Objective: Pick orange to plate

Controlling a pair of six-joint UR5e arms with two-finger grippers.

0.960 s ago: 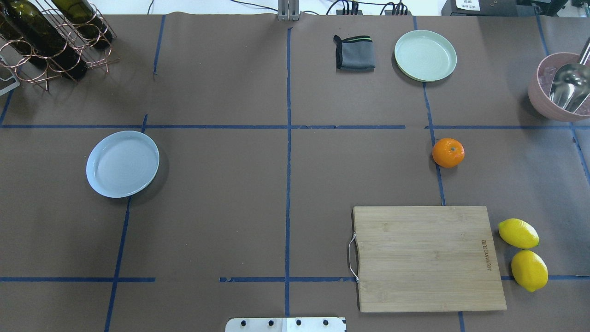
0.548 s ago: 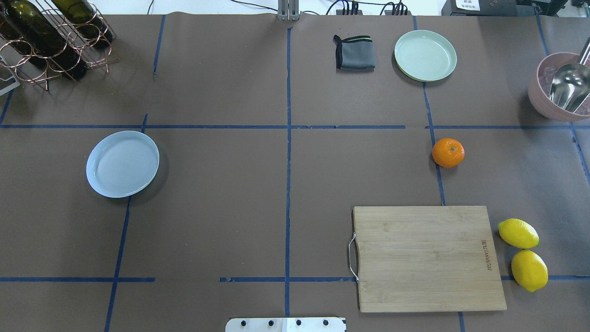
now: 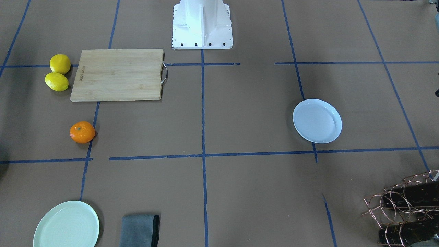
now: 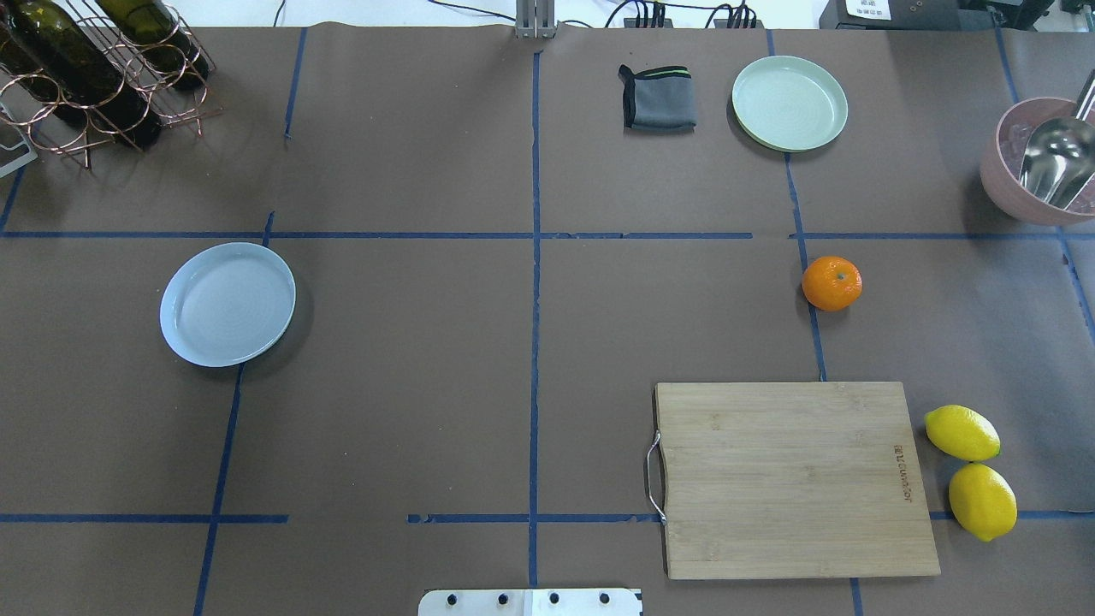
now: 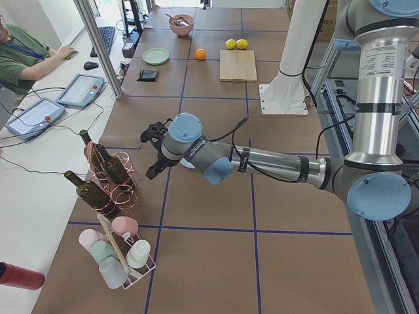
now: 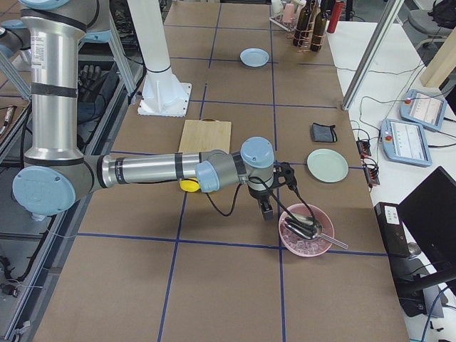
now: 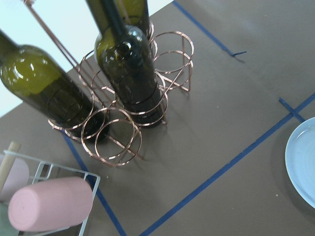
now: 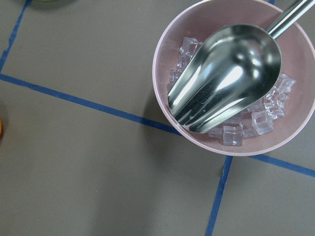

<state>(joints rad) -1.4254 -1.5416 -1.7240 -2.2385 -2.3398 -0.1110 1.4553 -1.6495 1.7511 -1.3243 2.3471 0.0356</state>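
The orange (image 4: 831, 283) sits on the brown table, right of centre, on a blue tape line; it also shows as the orange (image 3: 82, 132). The bluish-white plate (image 4: 227, 305) lies empty far to the left, also seen as the plate (image 3: 317, 120). Neither gripper shows in the overhead or front views. My left gripper (image 5: 149, 154) hovers between the wine rack and the plate. My right gripper (image 6: 279, 196) hangs beside the pink bowl, past the orange. Both are open.
A wooden cutting board (image 4: 791, 479) lies near the robot, with two lemons (image 4: 961, 432) to its right. Along the far edge are a mint-green plate (image 4: 790, 103) and a grey cloth (image 4: 657, 98). A pink bowl (image 8: 162, 44) holds ice and a scoop. A wine rack (image 4: 94, 68) stands far left.
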